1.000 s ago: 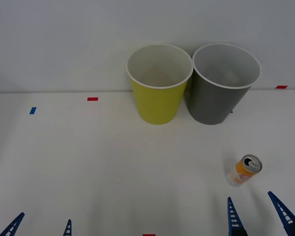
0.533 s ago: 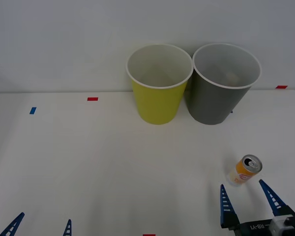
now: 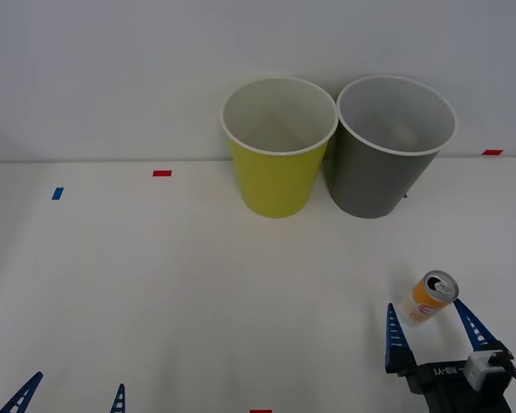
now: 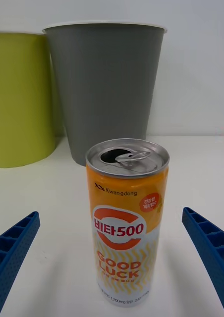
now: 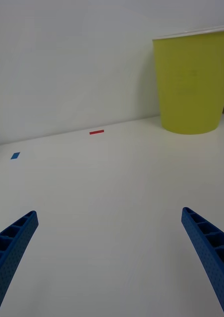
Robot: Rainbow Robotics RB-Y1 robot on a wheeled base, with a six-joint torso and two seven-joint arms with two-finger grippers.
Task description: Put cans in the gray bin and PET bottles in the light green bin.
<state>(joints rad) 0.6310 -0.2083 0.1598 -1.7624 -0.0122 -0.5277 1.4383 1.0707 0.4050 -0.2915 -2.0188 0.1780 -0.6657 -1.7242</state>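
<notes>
Can [image 3: 429, 301] upright on table [image 3: 198, 284], lower right of front frame, between spread fingers of right gripper [image 3: 435, 325], no contact. Orange-and-white, silver top, tab opened. Left gripper [image 3: 70, 394] released, lower left, parked.

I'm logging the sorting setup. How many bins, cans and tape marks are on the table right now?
Bins: 2, green bin and gray bin
Cans: 1, can
Tape marks: 4, red, blue
Total: 7
</notes>
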